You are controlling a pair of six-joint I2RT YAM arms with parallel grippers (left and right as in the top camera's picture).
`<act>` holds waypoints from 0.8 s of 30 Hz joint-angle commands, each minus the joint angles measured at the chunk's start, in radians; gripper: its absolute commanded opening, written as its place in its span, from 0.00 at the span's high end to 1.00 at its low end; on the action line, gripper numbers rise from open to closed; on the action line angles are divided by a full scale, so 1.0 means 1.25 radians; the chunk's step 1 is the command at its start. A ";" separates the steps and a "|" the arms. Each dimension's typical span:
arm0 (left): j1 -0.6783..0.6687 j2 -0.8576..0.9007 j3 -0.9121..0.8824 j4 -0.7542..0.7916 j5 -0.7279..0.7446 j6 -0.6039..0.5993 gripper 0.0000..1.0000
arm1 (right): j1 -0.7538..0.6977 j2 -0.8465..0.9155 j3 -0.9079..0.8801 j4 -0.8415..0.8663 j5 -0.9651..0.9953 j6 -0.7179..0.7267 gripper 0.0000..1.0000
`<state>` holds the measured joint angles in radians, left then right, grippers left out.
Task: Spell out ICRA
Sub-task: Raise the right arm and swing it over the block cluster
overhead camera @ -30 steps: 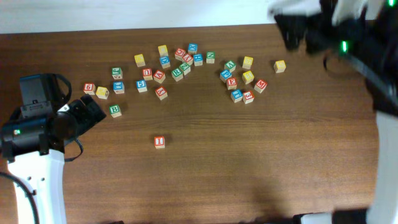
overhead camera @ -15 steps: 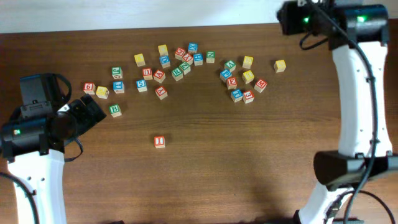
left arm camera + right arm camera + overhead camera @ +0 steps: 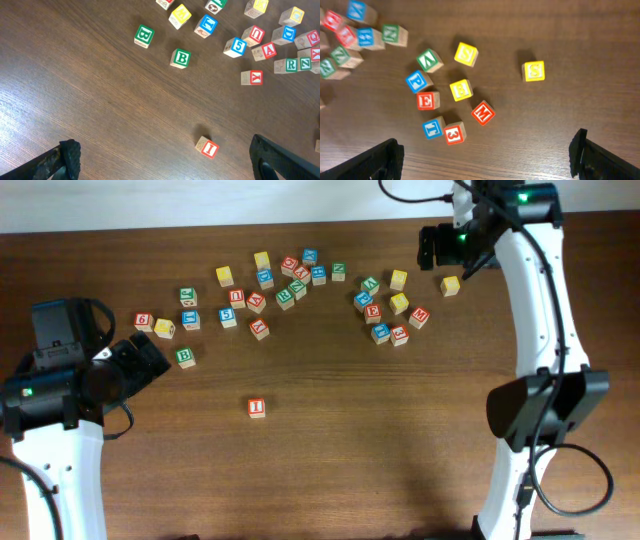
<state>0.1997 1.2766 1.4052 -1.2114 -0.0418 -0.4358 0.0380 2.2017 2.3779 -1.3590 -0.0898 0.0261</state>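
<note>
Crowding the green R, a green Z sits just beside.

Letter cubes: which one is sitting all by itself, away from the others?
The red I cube. It lies alone on the table, nearer the robot, while all the other cubes are scattered in a band farther back.

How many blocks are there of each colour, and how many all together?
Red blocks: 10
Blue blocks: 7
Green blocks: 7 (one B shows only in the left wrist view)
Yellow blocks: 6
Total: 30
</note>
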 commanded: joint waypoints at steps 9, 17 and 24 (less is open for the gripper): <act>0.005 0.002 -0.002 0.002 -0.008 -0.010 0.01 | -0.005 0.064 -0.008 -0.054 -0.051 0.007 0.02; 0.005 0.002 -0.002 0.002 -0.008 -0.010 0.01 | -0.005 0.065 -0.088 -0.041 -0.051 0.007 0.02; 0.005 0.002 -0.002 0.002 -0.008 -0.010 0.01 | 0.006 0.065 -0.239 0.039 -0.065 0.049 0.20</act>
<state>0.1997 1.2766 1.4052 -1.2114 -0.0422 -0.4358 0.0380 2.2642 2.1796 -1.3571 -0.1406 0.0509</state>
